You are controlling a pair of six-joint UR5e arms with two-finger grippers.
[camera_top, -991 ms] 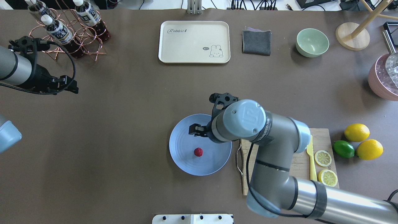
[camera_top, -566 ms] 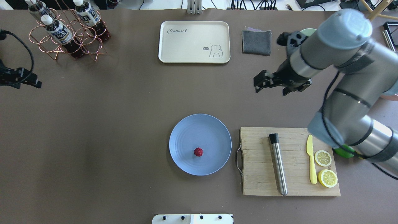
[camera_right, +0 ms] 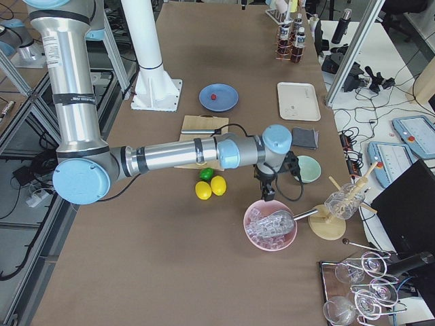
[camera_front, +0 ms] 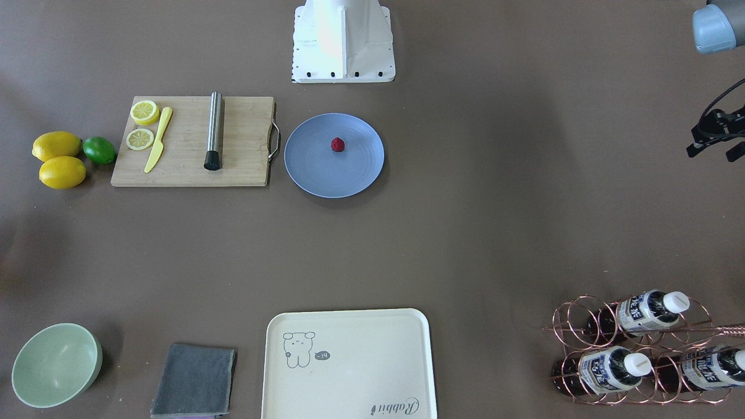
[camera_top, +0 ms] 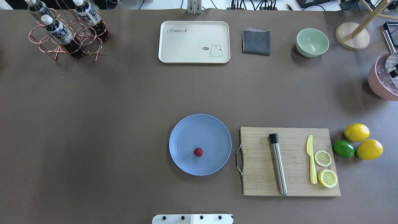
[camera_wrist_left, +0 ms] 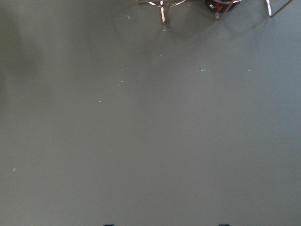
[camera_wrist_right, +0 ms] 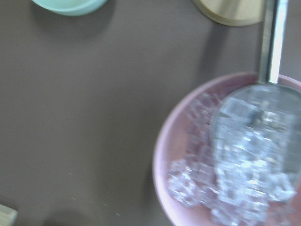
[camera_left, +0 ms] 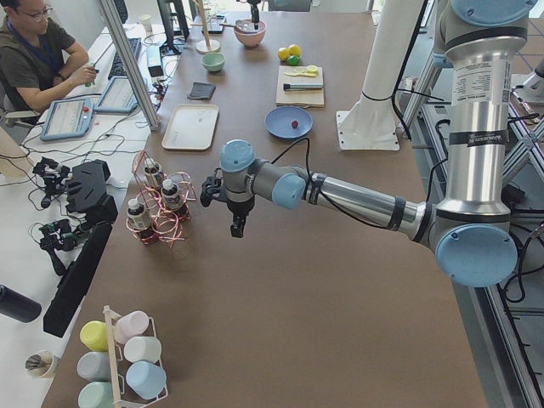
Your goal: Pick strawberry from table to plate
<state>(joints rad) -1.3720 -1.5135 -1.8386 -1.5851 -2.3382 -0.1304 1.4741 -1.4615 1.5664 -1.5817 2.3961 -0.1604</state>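
The dark-red strawberry (camera_top: pixel 198 151) (camera_front: pixel 337 144) lies on the light blue plate (camera_top: pixel 214 130) (camera_front: pixel 355 174), near its middle, on the brown table (camera_top: pixel 124 124). No gripper is near it. My left gripper (camera_front: pixel 710 155) hangs open and empty at the table's left end, close to the copper bottle rack (camera_left: pixel 157 208); the left wrist view shows mostly bare table, the rack's wires at its top edge and two spread fingertips at its bottom edge. My right gripper (camera_right: pixel 269 194) points down beside the pink bowl of ice (camera_right: pixel 270 225) at the far right end. Whether it is open or shut I cannot tell.
A wooden cutting board (camera_top: pixel 258 161) right of the plate carries a steel muddler, a yellow knife and lemon slices. Two lemons and a lime (camera_top: pixel 343 148) lie past it. A cream tray (camera_top: pixel 194 42), grey cloth (camera_top: pixel 256 42) and green bowl (camera_top: pixel 312 42) line the far side.
The right arm swung from above the plate to the far right and left the overhead view. The left arm drew back off the left edge. The strawberry stayed on the plate.
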